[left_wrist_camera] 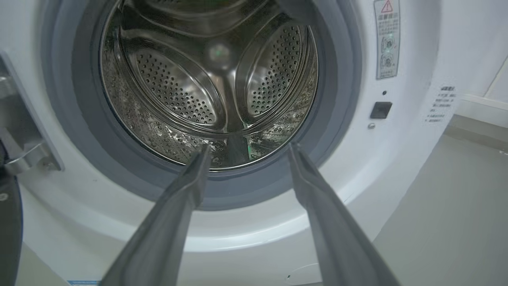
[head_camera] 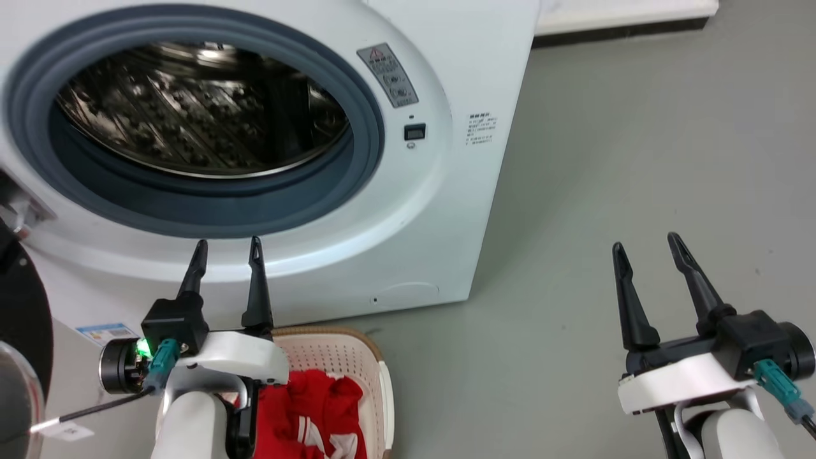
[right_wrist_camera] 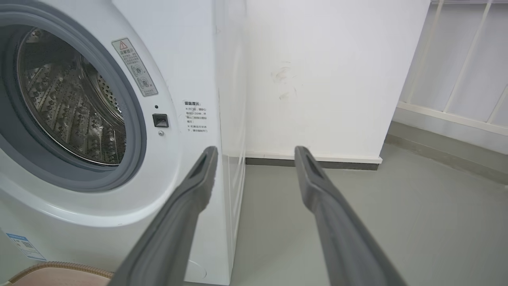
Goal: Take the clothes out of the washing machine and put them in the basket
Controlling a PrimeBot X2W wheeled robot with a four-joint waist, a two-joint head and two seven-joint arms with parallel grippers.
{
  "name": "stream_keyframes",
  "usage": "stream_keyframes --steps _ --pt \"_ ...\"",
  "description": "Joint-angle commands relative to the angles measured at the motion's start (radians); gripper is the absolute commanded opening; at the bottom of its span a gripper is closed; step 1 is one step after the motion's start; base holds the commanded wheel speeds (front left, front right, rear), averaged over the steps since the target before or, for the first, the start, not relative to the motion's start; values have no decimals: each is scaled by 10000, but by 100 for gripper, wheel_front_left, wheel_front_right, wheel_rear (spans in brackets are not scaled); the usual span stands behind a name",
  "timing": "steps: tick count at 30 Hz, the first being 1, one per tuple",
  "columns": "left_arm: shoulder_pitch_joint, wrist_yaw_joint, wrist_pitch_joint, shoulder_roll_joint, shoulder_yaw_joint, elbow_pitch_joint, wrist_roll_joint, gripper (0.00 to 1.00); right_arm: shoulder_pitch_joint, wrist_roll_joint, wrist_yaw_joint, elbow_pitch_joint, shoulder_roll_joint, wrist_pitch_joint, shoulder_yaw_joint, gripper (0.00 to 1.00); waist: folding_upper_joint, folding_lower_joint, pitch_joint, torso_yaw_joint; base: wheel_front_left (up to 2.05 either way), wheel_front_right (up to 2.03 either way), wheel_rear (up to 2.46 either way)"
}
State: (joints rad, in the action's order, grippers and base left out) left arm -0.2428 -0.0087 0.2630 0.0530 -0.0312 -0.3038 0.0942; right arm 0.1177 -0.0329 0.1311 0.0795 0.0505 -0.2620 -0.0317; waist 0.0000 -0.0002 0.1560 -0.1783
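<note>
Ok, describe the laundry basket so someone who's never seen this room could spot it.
Find the big white washing machine. On the grey floor right in front of it sits the basket. It is cream perforated plastic with a brown woven-look rim, and unlike anything nearby it has red clothes lying inside.

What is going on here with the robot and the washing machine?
The robot is unloading laundry. The washing machine stands open, its drum looks empty, and the red clothes lie in the basket in front of it. The left gripper is open above the basket, the right gripper open over the floor; neither holds anything.
</note>
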Motion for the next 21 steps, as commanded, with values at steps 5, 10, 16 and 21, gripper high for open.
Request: stream_keyframes --steps 5,10,16,21 --pt "828 27 24 -15 191 1240 -133 100 -521 158 -7 -286 -7 245 104 100 0 2 -877 161 0 0 0" --pt "1696 100 26 -18 334 1949 -230 100 -941 247 -7 -552 -7 521 16 100 0 2 -1382 354 0 0 0" --pt "2512 198 26 -22 451 2264 -50 100 -1311 244 -7 -845 -7 790 -43 100 0 2 -1701 575 0 0 0" --pt "2616 202 26 -25 543 2200 25 100 -1449 226 -7 -1027 -6 939 -59 100 0 2 -1705 688 0 0 0"
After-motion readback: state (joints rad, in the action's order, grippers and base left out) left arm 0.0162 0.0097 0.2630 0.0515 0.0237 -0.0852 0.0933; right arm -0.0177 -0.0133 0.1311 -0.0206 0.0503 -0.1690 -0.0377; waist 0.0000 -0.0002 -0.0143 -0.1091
